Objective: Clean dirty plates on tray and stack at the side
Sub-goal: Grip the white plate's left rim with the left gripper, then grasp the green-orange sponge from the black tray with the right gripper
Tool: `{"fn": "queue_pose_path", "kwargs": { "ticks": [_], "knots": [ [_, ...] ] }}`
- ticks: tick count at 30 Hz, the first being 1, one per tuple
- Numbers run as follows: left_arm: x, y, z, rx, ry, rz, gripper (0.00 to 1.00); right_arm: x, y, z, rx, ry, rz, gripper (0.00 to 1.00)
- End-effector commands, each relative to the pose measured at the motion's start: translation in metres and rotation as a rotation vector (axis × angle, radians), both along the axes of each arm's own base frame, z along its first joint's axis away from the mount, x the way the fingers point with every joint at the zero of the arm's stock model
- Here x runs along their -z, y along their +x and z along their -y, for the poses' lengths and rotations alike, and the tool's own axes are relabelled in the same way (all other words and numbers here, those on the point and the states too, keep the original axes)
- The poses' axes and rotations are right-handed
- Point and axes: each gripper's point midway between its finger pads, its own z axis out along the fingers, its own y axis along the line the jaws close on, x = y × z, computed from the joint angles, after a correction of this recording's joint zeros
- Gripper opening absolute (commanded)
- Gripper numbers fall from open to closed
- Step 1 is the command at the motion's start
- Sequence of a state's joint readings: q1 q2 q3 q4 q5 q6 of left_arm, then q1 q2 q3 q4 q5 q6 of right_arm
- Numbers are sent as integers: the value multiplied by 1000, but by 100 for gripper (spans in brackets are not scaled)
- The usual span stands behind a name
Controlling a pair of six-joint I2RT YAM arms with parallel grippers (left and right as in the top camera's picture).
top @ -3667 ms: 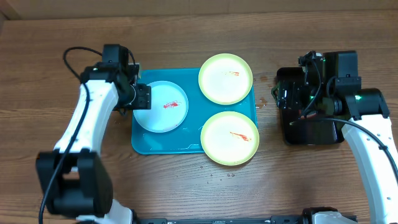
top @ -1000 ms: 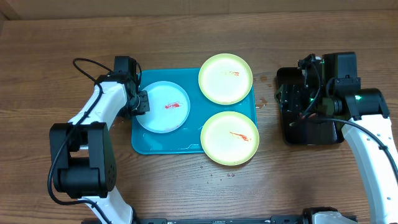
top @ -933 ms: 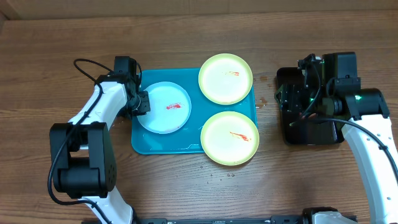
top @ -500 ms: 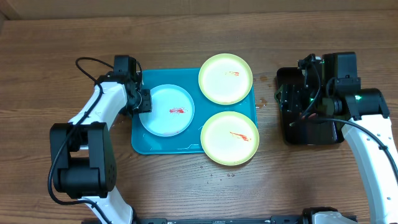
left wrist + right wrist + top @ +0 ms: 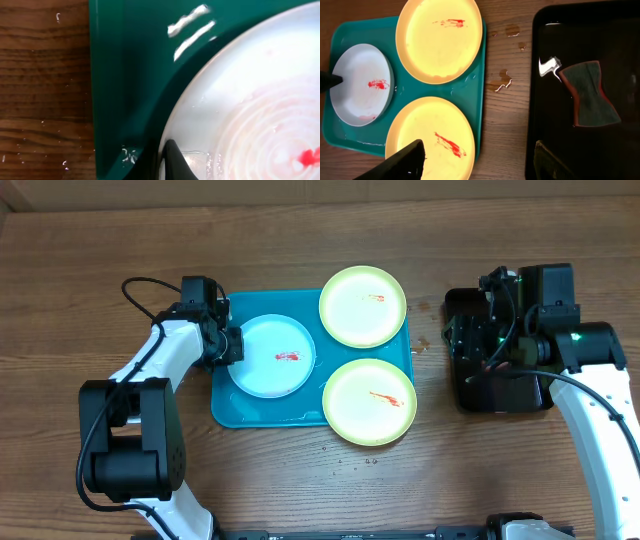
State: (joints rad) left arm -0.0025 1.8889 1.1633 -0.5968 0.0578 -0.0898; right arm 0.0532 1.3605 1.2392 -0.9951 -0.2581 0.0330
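Plates smeared red sat on the turquoise tray, the light blue plate at 9 o'clock and two yellow-green ones at 1 and 5. The left gripper met the blue rim at 9 o'clock, its grip impossible to judge; a slip there could shove that plate into its neighbours. The right gripper hung with fingers spread above the black tray, which held a sponge.

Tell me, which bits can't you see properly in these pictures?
Left pincer: overhead, its dark tips are too small to tell apart; the left wrist view shows only the two tips at the bottom edge, so whether it grips is unclear.
Light blue plate: the left wrist view cuts most of it off.
Sponge: shows in the right wrist view; overhead, the right arm seems to hide it.
Lower yellow plate: the right wrist view's bottom edge cuts it.
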Motion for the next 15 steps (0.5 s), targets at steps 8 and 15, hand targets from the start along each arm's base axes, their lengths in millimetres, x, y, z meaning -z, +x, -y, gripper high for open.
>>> {"fn": "queue_pose_path", "kwargs": {
  "ticks": [8,15],
  "knots": [
    [17,-19,-11,-148,-13,-83,4,-7,7,33,414,7,-35,60],
    [17,-21,-14,-155,-24,-89,4,-3,5,39,305,-94,-21,59]
  ]
}}
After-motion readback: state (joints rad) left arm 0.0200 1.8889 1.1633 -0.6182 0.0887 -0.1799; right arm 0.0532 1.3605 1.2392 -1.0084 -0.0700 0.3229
